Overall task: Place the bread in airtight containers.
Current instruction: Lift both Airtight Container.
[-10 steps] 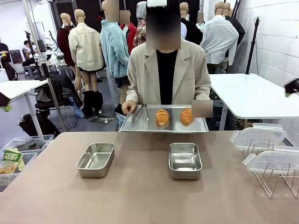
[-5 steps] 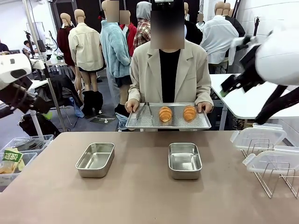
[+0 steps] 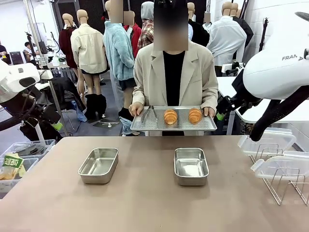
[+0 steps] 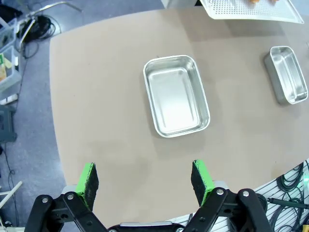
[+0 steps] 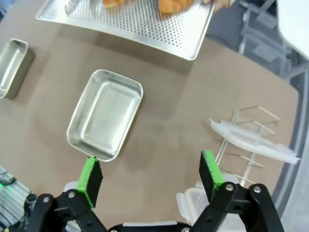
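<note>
Your arms point(image 3: 275, 72) are just swinging in from both sides, left gripper point(image 4: 145, 176) and right gripper point(image 5: 152, 174) hanging wide open and empty out to either side of the tins point(image 3: 98, 165), so loading is not yet starting. Across the brown table point(image 3: 145, 208) the person point(image 3: 174, 77) is holding the tray point(image 3: 207, 128) with both rolls point(image 3: 170, 116) at centre frame, a white wall point(image 3: 280, 24) rising at upper right.
</note>
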### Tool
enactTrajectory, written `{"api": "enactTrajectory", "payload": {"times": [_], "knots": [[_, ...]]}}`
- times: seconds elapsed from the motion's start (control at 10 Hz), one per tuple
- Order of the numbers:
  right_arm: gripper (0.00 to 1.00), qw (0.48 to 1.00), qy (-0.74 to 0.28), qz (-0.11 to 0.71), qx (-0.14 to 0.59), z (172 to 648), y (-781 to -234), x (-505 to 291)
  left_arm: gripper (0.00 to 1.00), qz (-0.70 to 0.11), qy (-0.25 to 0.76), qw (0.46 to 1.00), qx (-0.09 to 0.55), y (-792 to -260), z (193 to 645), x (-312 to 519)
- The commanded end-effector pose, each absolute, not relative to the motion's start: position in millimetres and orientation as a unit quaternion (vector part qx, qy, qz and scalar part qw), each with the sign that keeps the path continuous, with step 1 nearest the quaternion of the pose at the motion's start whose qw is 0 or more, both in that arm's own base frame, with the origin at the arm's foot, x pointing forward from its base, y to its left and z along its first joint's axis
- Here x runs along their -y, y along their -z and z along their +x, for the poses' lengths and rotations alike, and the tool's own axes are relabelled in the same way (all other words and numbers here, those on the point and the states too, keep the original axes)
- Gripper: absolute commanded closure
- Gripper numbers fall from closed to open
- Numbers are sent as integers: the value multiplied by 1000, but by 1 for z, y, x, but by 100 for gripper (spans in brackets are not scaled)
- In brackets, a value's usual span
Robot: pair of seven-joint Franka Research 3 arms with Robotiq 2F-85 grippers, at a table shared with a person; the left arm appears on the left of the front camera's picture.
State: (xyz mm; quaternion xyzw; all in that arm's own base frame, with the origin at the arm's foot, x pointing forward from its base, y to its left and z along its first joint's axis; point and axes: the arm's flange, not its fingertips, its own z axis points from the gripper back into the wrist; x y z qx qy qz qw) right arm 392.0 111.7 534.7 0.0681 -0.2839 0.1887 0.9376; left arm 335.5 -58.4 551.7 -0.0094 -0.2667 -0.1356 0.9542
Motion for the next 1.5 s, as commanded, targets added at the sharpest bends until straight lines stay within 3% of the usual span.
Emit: {"api": "enactTrajectory", "payload": {"times": [0.0, 0.3, 0.8, 1.4], "knots": [[0, 940, -188, 68, 276, 395, -528, -112, 0, -12, 131, 955, 265, -550, 336, 59], [0, 957, -144, 126, 219, 425, -499, -135, 0, -46, 103, 963, 243, -509, 359, 65], [0, 975, -81, 144, 146, 453, -429, -150, 0, -38, 53, 980, 188, -447, 370, 65], [0, 981, -28, 142, 128, 466, -385, -144, 0, -53, 47, 986, 149, -402, 379, 57]]}}
